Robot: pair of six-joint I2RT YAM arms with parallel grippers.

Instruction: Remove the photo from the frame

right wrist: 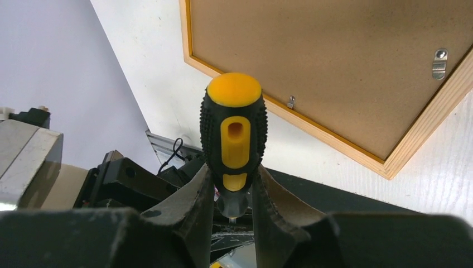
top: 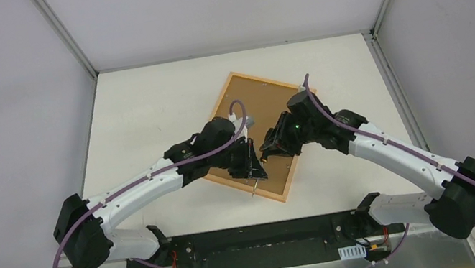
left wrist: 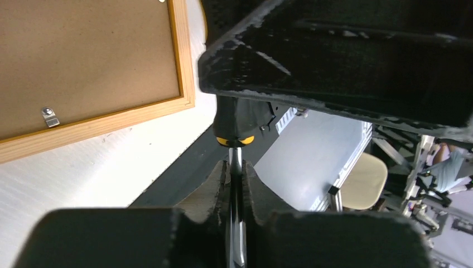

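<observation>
The frame (top: pixel 286 195) lies face down on the white table, its pale wood back and thin orange edge up, with the brown backing board (top: pixel 255 102) still set in it. The photo is hidden under the board. A screwdriver with a black and yellow handle (right wrist: pixel 233 123) hangs above the frame's near part, held by my left gripper. My right gripper (right wrist: pixel 233 184) is opening around the handle's lower end. My left gripper (left wrist: pixel 236 178) is shut on the steel shaft (left wrist: pixel 236 162). In the top view, the left gripper (top: pixel 248 165) and right gripper (top: pixel 270 149) meet over the board.
Small metal clips (right wrist: pixel 439 62) (right wrist: pixel 290 102) (left wrist: pixel 50 116) sit along the board's edges. The black base plate (top: pixel 259 236) runs along the table's near edge. Grey walls and metal posts (top: pixel 374 9) close in the table at the back and sides.
</observation>
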